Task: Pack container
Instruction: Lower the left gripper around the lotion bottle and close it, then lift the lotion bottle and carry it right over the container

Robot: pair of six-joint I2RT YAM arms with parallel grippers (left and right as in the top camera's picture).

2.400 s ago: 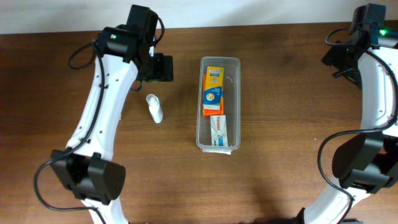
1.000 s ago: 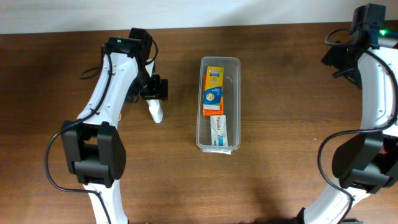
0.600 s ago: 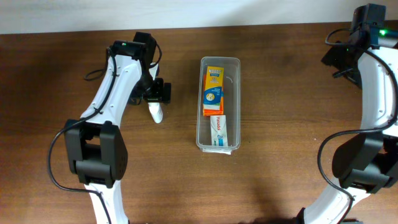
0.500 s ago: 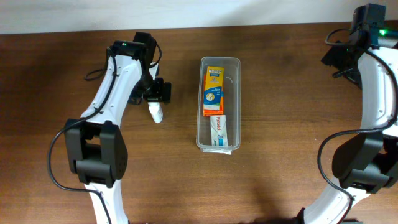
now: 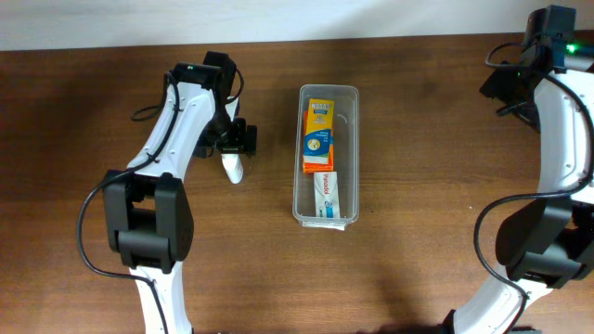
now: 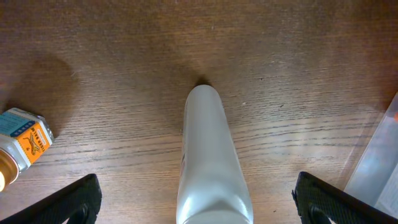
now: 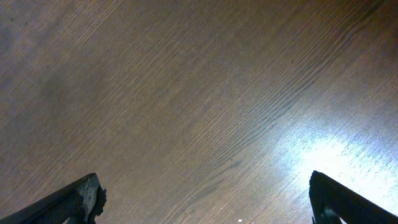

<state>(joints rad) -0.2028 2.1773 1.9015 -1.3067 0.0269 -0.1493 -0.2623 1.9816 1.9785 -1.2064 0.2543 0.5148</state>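
Note:
The container (image 5: 328,153), a long clear plastic bin, stands at the table's middle and holds an orange and yellow box (image 5: 317,135) and a white and blue toothpaste box (image 5: 326,195). Its clear edge (image 6: 380,163) shows at the right of the left wrist view. A white tube (image 5: 233,169) stands upright on the wood left of the bin. My left gripper (image 5: 234,145) hangs at the tube's top end, open, with the white tube (image 6: 210,155) standing between its fingers (image 6: 78,199) and apart from both. My right gripper (image 7: 208,205) is open over bare wood at the far right.
A small bottle with a blue and orange label (image 6: 23,138) lies on the table just left of the left gripper; the overhead view hides it under the arm. The right arm (image 5: 557,111) runs along the right edge.
The left gripper has come toward the near side and down over the white tube, then shifted slightly right. The tube, the container and the right arm have not moved.

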